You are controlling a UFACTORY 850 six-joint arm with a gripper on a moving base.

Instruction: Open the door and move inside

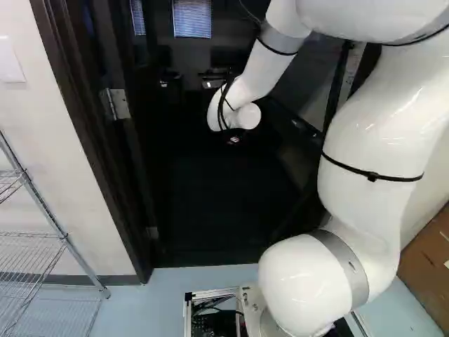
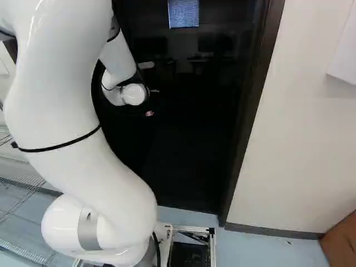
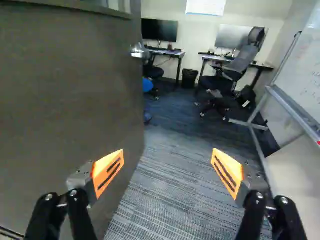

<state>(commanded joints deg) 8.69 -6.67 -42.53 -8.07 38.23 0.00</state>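
Door [image 3: 70,100] stands open at nine o'clock from the spread, empty claw [image 3: 168,162], seemingly leaving just the twelve-o'clock roll inside!

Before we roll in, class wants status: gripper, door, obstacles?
Gripper open, holding nothing. Door standing open. Chair and whiteboard inside, beyond the door.

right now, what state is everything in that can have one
door: swung open
door handle: not gripped
gripper: fingers open, nothing between them
arm: bent, reaching into the doorway
monitor nearer the door: screen dark
office chair: unoccupied
whiteboard: written on
window blinds: lowered
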